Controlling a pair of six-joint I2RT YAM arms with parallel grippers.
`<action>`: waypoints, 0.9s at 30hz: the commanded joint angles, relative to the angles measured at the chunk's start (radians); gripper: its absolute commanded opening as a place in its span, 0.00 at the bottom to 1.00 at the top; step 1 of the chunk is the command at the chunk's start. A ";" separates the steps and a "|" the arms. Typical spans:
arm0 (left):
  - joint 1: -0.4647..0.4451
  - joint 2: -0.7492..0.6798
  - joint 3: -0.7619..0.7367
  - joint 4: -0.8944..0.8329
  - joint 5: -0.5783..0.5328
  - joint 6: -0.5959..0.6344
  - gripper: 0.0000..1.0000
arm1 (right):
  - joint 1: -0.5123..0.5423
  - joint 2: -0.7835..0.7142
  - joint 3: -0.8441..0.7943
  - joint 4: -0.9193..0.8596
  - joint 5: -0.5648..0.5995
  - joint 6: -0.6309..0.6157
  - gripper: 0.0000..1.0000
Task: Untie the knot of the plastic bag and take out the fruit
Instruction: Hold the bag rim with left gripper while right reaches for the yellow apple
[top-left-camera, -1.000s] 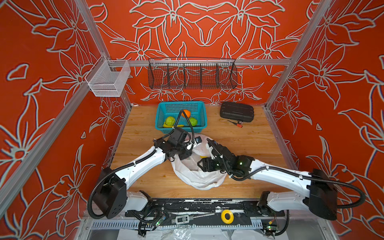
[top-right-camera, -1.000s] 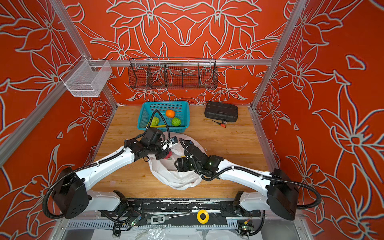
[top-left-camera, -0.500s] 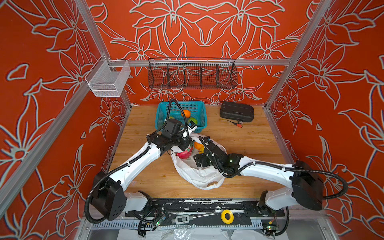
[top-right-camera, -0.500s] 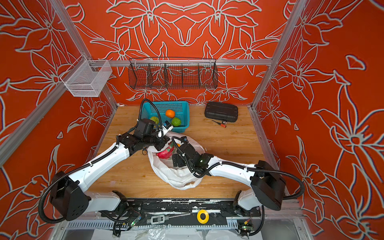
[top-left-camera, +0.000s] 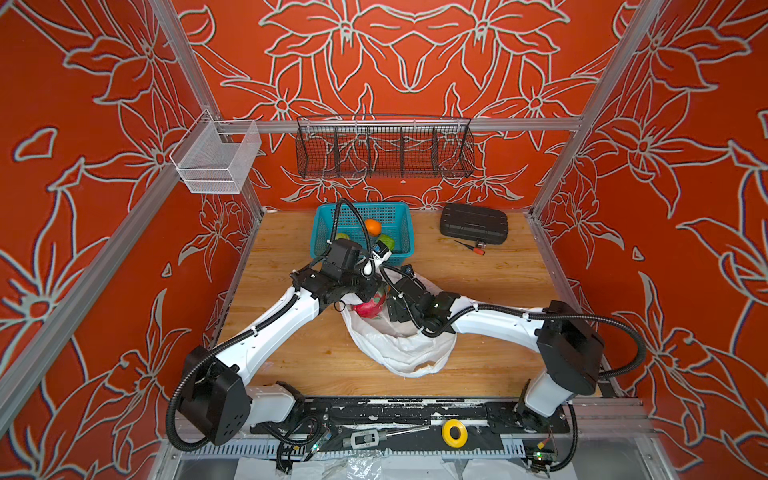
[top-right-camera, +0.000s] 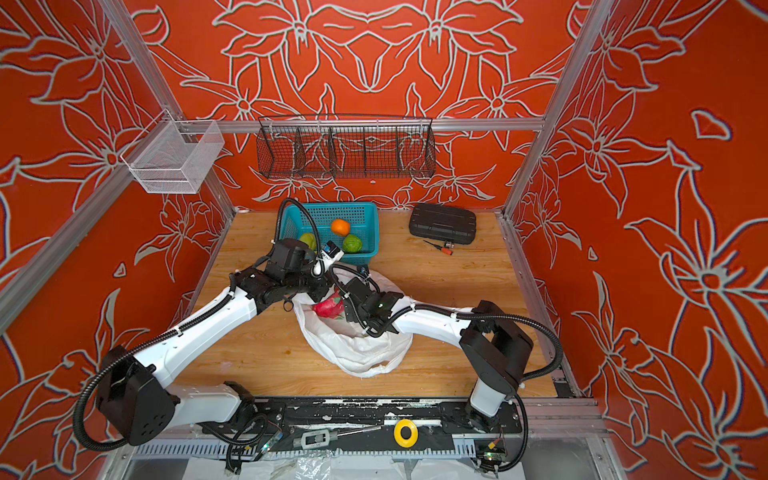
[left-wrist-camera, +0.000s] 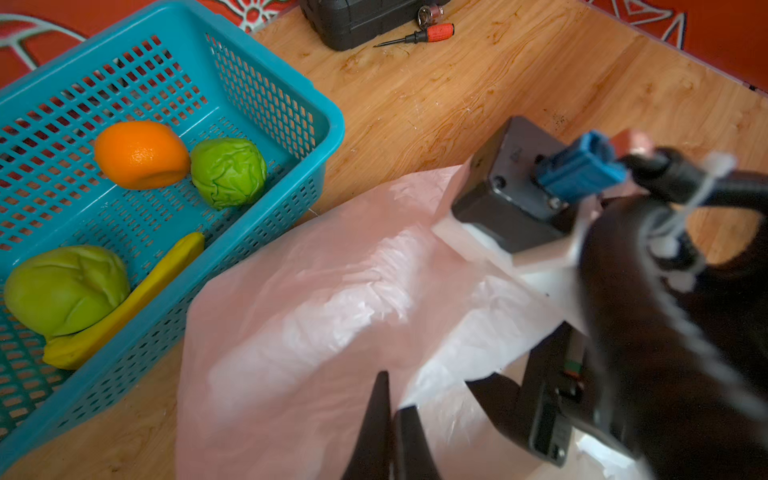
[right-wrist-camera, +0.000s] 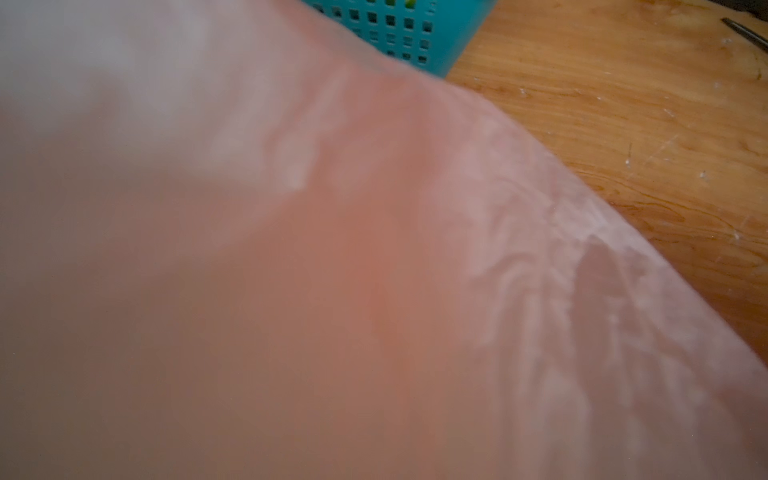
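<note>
The white plastic bag (top-left-camera: 403, 349) (top-right-camera: 357, 349) lies mid-table with its mouth pulled open; the knot is not in view. My left gripper (left-wrist-camera: 392, 395) (top-left-camera: 365, 293) is shut on the bag's upper edge (left-wrist-camera: 311, 311) and holds it up. A pink-red dragon fruit (top-left-camera: 368, 308) (top-right-camera: 328, 308) shows inside the mouth. My right gripper (top-left-camera: 390, 307) (top-right-camera: 347, 309) reaches into the mouth beside that fruit. Bag film (right-wrist-camera: 374, 249) covers the right wrist view, so its jaws are hidden. An orange (left-wrist-camera: 141, 154), a bumpy green fruit (left-wrist-camera: 228, 172) and a pale green fruit (left-wrist-camera: 66, 289) lie in the teal basket (left-wrist-camera: 332, 124).
The teal basket (top-left-camera: 409, 232) stands just behind the bag and also holds a yellow banana (left-wrist-camera: 124, 303). A black case (top-left-camera: 473, 223) and a red-handled screwdriver (top-left-camera: 471, 246) lie at the back right. A black wire rack (top-left-camera: 384, 151) and a white mesh basket (top-left-camera: 216, 160) hang on the walls.
My left gripper has drawn the bag's edge up and back toward the basket, opening the mouth. The right arm has pushed farther into the bag, and the dragon fruit has come into view.
</note>
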 joint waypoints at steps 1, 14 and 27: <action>-0.003 -0.024 -0.003 -0.011 0.001 0.012 0.00 | -0.027 0.010 -0.045 0.007 -0.029 0.003 0.97; -0.018 0.005 -0.044 0.001 -0.006 0.021 0.00 | -0.078 0.082 -0.066 0.125 -0.186 0.079 0.73; -0.018 0.035 0.001 -0.040 -0.022 -0.018 0.00 | -0.072 -0.092 -0.117 0.096 -0.249 0.055 0.71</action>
